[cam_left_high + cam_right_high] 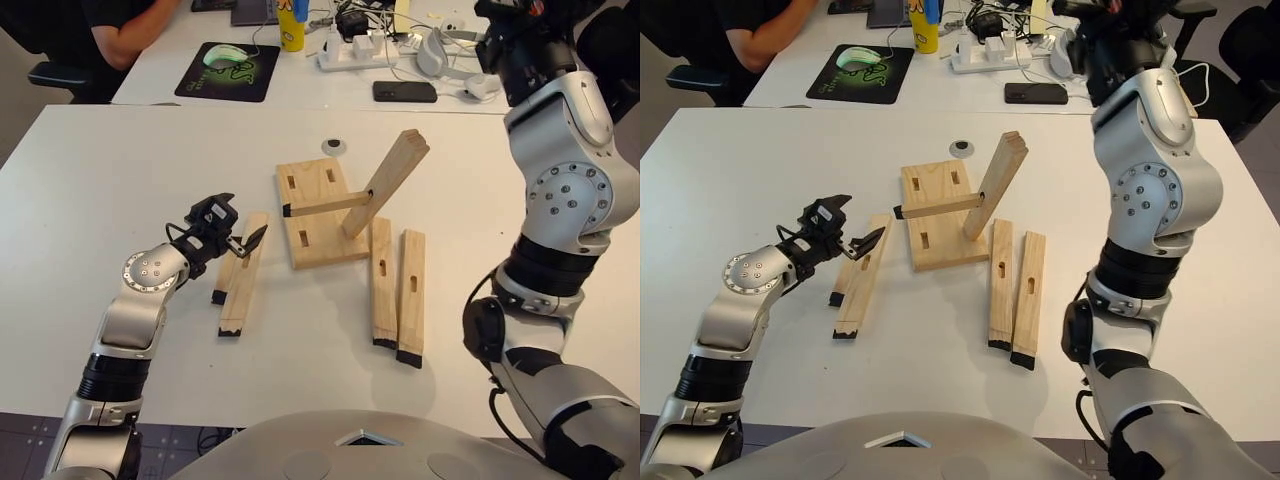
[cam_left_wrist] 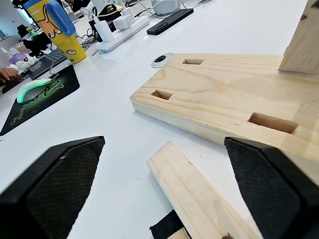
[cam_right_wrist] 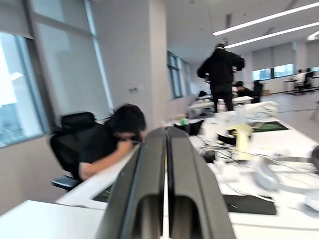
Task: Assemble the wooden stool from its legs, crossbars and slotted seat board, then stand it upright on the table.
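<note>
**Left eye view.** The slotted seat board [image 1: 320, 245] lies flat on the table [image 1: 120, 180]. One leg [image 1: 392, 175] stands tilted in its right-hand slot, and a crossbar [image 1: 325, 205] juts from that leg across the board. One loose leg and a crossbar lie just left of the board and two more [image 1: 396, 285] legs just right of it. The left hand [image 1: 236, 226] hovers open over the left pair, holding nothing. The right arm [image 1: 565, 150] is raised well clear, behind and right of the board.

**Left wrist view.** Both fingers [image 2: 55, 194] are spread wide, with one loose leg [image 2: 199, 199] between them and the board's edge just beyond.

**Right wrist view.** The right hand [image 3: 166, 179] is closed on nothing and points away from the board.

**Step in hand.** Assembly looks early, with one leg seated and three slots empty. The next move probably calls for opening the right hand, lowering it to a leg right of the board, closing it across the leg's width, then lifting the leg toward an empty slot.
</note>
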Tool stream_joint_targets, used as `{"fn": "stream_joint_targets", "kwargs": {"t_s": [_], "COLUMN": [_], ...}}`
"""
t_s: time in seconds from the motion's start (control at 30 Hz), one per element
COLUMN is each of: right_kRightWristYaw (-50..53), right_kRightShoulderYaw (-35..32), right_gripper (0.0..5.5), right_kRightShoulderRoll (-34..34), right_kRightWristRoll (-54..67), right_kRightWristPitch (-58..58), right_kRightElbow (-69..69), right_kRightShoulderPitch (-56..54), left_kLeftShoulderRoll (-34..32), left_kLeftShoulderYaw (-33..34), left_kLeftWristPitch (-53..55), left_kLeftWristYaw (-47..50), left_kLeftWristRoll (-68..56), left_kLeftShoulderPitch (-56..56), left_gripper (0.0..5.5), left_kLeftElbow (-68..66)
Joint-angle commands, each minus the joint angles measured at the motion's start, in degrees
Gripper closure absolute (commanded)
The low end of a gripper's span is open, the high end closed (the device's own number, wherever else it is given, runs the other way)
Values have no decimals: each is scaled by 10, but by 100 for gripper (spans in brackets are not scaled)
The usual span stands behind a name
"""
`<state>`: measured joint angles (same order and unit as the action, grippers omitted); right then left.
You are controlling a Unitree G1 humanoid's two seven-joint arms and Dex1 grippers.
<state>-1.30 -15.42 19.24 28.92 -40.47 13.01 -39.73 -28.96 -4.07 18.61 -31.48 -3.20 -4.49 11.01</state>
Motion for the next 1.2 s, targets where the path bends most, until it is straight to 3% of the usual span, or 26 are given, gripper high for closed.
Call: {"fn": "stream_joint_targets", "kwargs": {"t_s": [0.03, 0.3, 0.5, 0.63, 0.8, 1.0, 1.2], "right_kRightWristYaw": [-61, -114, -113, -101, -66, -12, 12], "right_kRightShoulderYaw": [0, -26, -48, -70, -98, -98, -77], "right_gripper": [546, 445, 375, 319, 246, 151, 151], "right_kRightShoulderRoll": [109, 123, 150, 94, 8, -26, -49], "right_kRightWristRoll": [-53, 81, 101, 105, 121, 112, 112], "right_kRightWristPitch": [-30, -306, -428, -508, -520, -520, -520], "right_kRightElbow": [-37, 142, 174, 181, 167, 214, 244], "right_kRightShoulderPitch": [118, 291, 313, 309, 311, 369, 399], "left_kLeftShoulderRoll": [-7, -10, 1, 5, -2, -23, -33], "left_kLeftShoulderYaw": [17, 38, 42, 38, 31, 23, 18], "left_kLeftWristPitch": [11, 32, 49, 58, 62, 56, 50], "left_kLeftWristYaw": [10, 23, 42, 50, 38, 1, -20], "left_kLeftWristRoll": [2, 0, 1, 0, -1, -5, -5], "left_kLeftShoulderPitch": [24, 74, 120, 132, 118, 73, 51], "left_gripper": [104, 104, 104, 104, 104, 104, 104], "left_kLeftElbow": [27, 74, 115, 129, 123, 90, 72]}}
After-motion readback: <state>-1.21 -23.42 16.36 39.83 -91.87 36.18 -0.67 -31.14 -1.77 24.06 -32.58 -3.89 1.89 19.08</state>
